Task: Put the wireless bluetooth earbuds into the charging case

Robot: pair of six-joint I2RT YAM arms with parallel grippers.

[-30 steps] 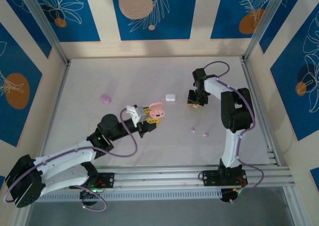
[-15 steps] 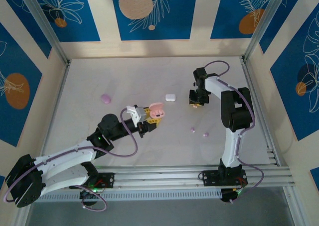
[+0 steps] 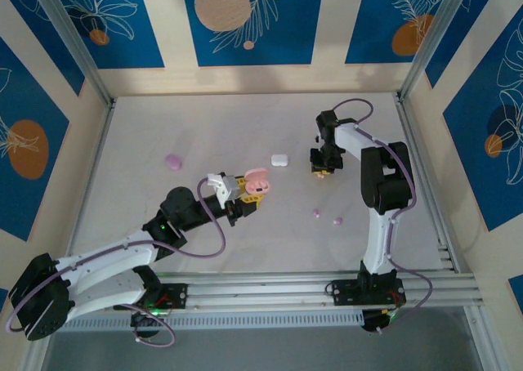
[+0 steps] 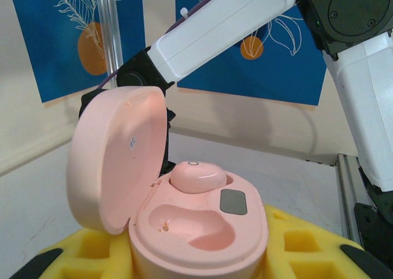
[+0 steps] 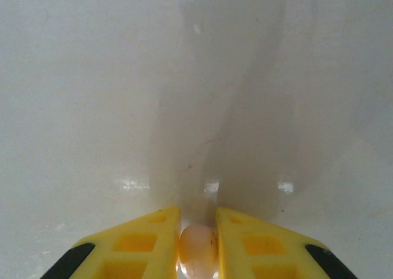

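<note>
**Q.** Read from the arm bases outward, what does the top view show, and where are the earbuds?

**A.** Nearest lie two loose lilac earbuds [image 3: 316, 213] on the table [image 3: 163, 126], near each other. Beyond them the left gripper [image 3: 249, 193] holds the pink charging case [image 4: 196, 230], its jaws clamped on the case's lower body. The lid [image 4: 116, 156] stands open, nearly upright on its hinge. One seated earbud [image 4: 196, 176] fills the far well, and the empty well [image 4: 193, 227] beside it faces up. Farther out, the right gripper [image 3: 320, 168] is down at the table with its jaws closed on a pale pink earbud [image 5: 196, 245]. A white case [image 3: 279, 160] sits just beside it, and a lilac case [image 3: 172, 162] lies well apart to the left.

**Q.** How will the held earbud probably handle?

**A.** It is judged to be very light, rigid and glossy, so it can easily squirt out from between the pads. It is best taken across its narrow flanks, as it is now, with light pressure. The case is smooth too, and looks steadiest when gripped low on its body.

**Q.** Which way do the parts point?

**A.** In the left wrist view the seated earbud's long axis runs across the case, roughly parallel to the empty well's. The held earbud is cut off by the frame edge, so its long axis cannot be told. It will likely need turning to match the well.
</note>
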